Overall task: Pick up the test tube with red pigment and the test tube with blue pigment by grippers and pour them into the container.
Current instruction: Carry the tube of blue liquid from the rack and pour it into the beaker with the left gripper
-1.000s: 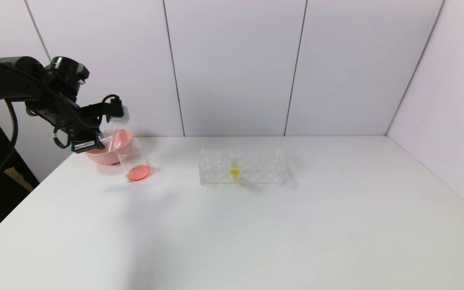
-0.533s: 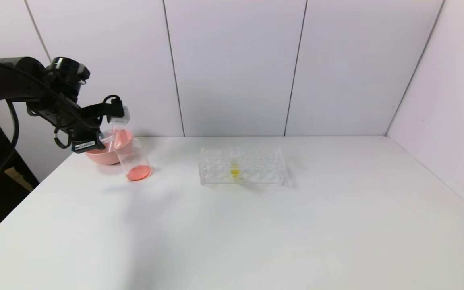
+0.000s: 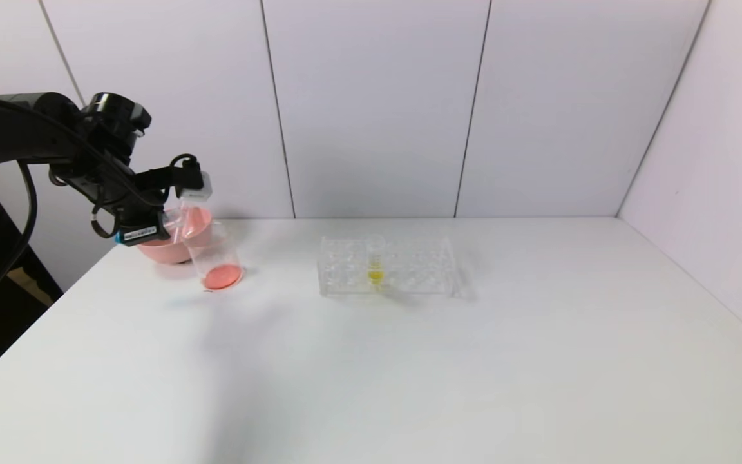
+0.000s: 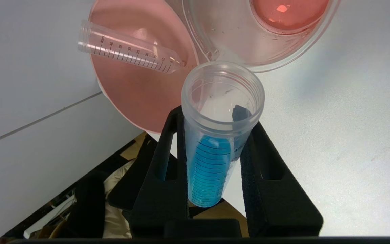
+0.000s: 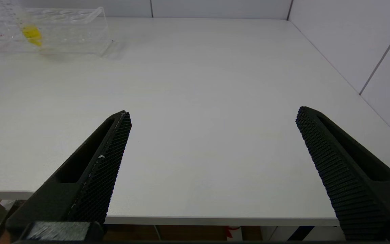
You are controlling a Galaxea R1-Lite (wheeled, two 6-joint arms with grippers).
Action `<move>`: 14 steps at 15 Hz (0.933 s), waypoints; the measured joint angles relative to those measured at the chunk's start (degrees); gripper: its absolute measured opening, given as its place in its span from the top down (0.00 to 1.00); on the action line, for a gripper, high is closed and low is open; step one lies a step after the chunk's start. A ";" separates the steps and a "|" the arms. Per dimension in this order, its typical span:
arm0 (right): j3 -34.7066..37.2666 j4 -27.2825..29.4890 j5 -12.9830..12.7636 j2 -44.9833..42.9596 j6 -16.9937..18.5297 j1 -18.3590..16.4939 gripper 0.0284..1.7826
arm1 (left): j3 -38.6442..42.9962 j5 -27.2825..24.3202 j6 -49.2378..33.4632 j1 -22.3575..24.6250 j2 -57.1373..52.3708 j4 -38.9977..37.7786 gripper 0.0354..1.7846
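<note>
My left gripper (image 4: 215, 120) is shut on the test tube with blue pigment (image 4: 212, 169). It holds the tube tilted, with the open mouth close to the rim of the container (image 4: 222, 37). The blue liquid is still inside the tube. The container is a clear beaker (image 3: 215, 254) with red liquid (image 4: 288, 13) at its bottom. A clear graduated tube (image 4: 127, 51) with no visible liquid lies in the pink bowl (image 4: 137, 91). In the head view the left gripper (image 3: 176, 223) hangs at the far left, over bowl and beaker. My right gripper (image 5: 213, 117) is open and empty at the table's front edge.
A clear tube rack (image 3: 409, 267) stands mid-table and holds a tube with yellow liquid (image 3: 375, 265); it also shows in the right wrist view (image 5: 63, 30). The pink bowl (image 3: 158, 248) sits behind the beaker near the table's left edge. Wall panels close the back and right.
My left gripper with the blue tube has barely moved. Nothing else has moved.
</note>
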 joint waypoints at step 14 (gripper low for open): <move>0.00 0.00 0.00 0.00 0.00 -0.05 0.00 | -0.06 7.30 -1.43 -2.26 0.83 -0.49 0.76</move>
